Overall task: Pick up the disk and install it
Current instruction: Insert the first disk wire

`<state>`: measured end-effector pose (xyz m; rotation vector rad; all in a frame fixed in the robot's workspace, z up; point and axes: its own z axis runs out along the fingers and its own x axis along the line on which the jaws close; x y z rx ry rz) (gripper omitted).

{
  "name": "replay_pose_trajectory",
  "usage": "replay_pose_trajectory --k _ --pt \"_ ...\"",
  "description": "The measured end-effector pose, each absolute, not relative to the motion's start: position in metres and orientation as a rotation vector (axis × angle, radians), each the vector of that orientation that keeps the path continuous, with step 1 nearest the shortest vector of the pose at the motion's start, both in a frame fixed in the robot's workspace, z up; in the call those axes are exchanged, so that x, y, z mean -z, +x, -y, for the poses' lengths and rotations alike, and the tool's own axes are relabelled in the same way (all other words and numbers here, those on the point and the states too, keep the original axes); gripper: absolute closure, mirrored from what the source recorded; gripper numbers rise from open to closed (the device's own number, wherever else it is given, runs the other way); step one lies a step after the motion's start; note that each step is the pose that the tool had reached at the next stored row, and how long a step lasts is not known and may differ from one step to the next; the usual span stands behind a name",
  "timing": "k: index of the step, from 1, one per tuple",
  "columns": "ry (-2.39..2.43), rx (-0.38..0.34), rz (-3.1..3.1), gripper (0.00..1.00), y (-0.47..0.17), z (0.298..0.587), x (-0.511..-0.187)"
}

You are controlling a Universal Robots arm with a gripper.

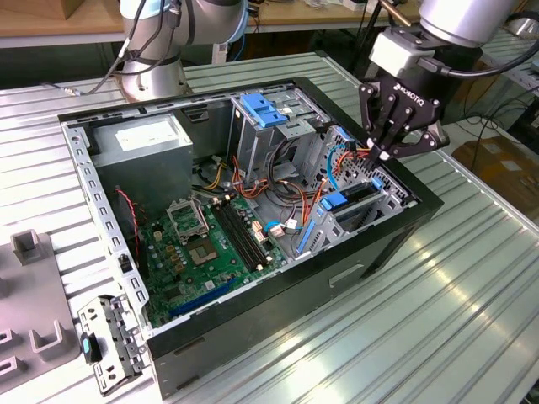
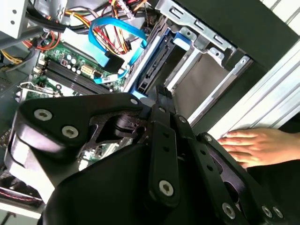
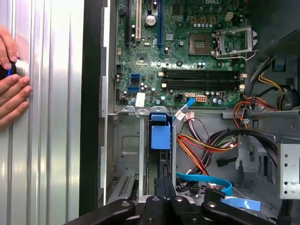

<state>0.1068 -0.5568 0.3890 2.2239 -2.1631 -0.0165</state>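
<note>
hand [image 1: 375, 155]: black, angular, closed | disk [image 3: 160, 137]: blue-framed, edge-on in grey cage [image 3: 123, 151]

Ribbed metal table [image 1: 472, 278] (glaring), wooden bench [image 1: 50, 23] behind.

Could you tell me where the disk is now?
In the exterior view the disk stands on edge in the drive bay at the end of the case toward the exterior view's right, just below the gripper.
</note>
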Motion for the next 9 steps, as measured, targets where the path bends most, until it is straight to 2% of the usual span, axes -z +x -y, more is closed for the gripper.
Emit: replay_pose_trajectory --k 9 --pt "2.286 0.014 2.094 0.89 0.125 0.550 -0.389"
